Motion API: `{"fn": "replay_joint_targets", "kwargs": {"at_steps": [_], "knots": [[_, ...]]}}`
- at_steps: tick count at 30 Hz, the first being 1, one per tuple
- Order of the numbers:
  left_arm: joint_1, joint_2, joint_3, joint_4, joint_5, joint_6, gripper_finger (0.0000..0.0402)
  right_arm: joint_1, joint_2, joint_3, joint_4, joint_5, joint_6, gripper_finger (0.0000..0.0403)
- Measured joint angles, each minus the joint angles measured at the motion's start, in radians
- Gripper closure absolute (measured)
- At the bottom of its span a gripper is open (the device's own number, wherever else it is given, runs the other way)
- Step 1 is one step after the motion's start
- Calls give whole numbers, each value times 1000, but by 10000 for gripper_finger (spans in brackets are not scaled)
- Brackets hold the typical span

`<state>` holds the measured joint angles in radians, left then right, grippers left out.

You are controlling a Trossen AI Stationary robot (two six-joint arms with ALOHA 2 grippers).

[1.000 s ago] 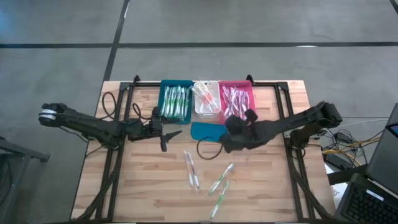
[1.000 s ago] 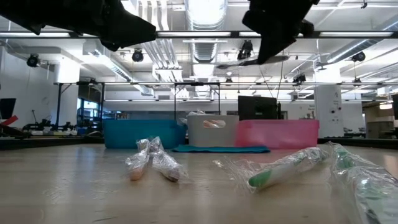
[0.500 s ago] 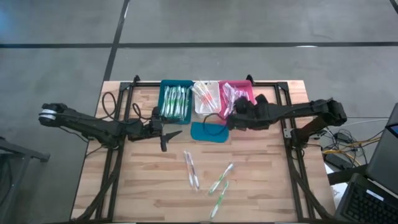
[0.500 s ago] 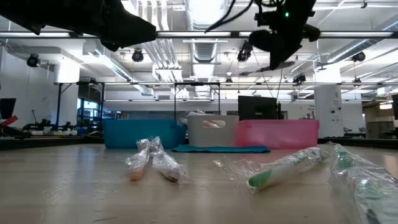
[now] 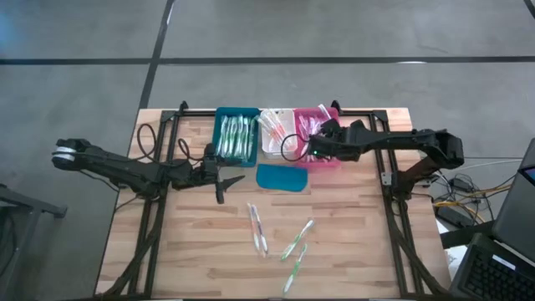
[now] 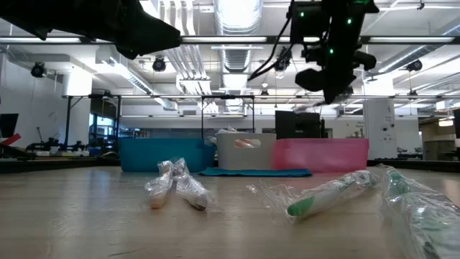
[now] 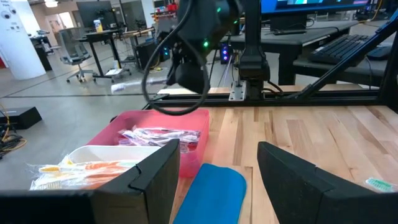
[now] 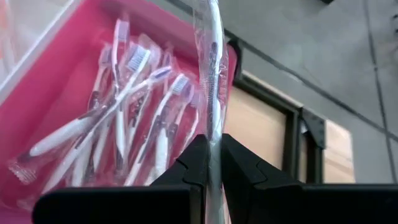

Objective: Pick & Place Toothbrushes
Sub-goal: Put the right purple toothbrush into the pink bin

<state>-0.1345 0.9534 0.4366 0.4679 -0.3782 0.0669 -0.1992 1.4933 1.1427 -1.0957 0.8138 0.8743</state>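
My right gripper (image 8: 213, 163) hangs over the pink bin (image 5: 324, 159), shut on a wrapped white toothbrush (image 8: 211, 74). Several wrapped toothbrushes (image 8: 124, 118) lie in that bin. More fill the teal bin (image 5: 236, 136) and the clear bin (image 5: 277, 132). Four loose ones lie on the near table: a pair (image 5: 257, 227), a green one (image 5: 297, 240) and another green one (image 5: 293, 267). My left gripper (image 5: 226, 180) waits open, level, left of the flat teal lid (image 5: 282, 177). My right gripper pinches the toothbrush through its clear wrapper (image 8: 212, 146) between its two fingers. The fingers slant down from the table's right side. Most of the toothbrush sticks out past the fingertips, along their line. It is lifted clear, above the pink bin.
The three bins stand side by side at the far edge, inside a black frame (image 5: 368, 113). The teal lid lies just in front of them. The near half of the wooden table (image 5: 359, 251) holds only the loose toothbrushes.
My right gripper has swung from above the teal lid toward the far edge and now hangs over the pink bin, turning as it went. The toothbrush has stayed shut in its fingers throughout.
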Motion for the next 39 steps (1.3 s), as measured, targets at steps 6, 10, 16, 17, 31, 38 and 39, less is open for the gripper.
{"fn": "replay_joint_targets", "kwargs": {"at_steps": [6, 10, 16, 17, 31, 38, 39], "knots": [[0, 0, 0, 0, 0, 0, 182, -69, 0, -88, 181, -90, -93, 380], [0, 0, 0, 0, 0, 0, 182, -122, 0, -147, 281, -151, -132, 380], [0, 0, 0, 0, 0, 0, 182, -175, 0, -233, 452, -257, -183, 380], [0, 0, 0, -1, 0, 0, 182, -183, 0, -246, 482, -277, -187, 380], [0, 0, 0, 0, 0, 0, 182, -204, 0, -361, 635, -345, -174, 380], [0, 0, 0, 0, 0, 0, 182, -203, 1, -366, 642, -352, -151, 380], [0, 0, 0, 0, 0, 0, 181, -203, 4, -366, 642, -352, -149, 380]]}}
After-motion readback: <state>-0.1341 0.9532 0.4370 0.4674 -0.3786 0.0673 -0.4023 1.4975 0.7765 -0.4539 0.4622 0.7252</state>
